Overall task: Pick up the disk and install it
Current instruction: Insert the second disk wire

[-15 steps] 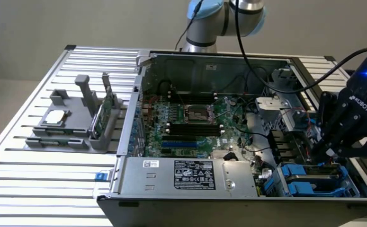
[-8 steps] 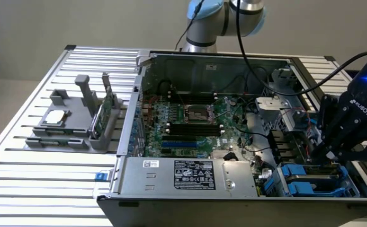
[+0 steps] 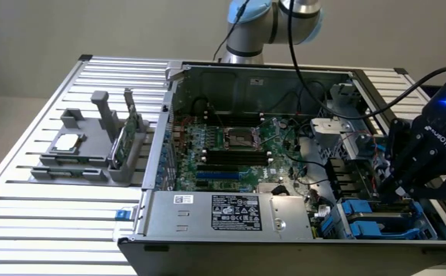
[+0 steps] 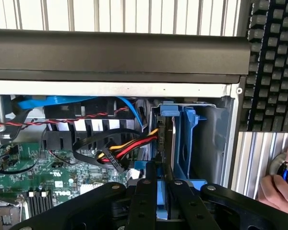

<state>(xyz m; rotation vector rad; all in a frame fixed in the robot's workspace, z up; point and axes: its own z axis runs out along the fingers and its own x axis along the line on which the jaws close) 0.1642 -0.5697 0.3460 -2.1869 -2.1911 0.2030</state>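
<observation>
The disk stands on edge in the blue drive bay at the corner of the open computer case, its blue carrier frame showing at its end. My gripper is shut on the disk's near edge, with one black finger on each side. In the exterior view my gripper reaches down into the case at the exterior view's right, just over the blue drive bay.
Red, yellow and black cables run right beside the disk. A motherboard and power supply occupy the case. A grey stand holds a square chip and a green card. A keyboard and a person's hand lie outside the case.
</observation>
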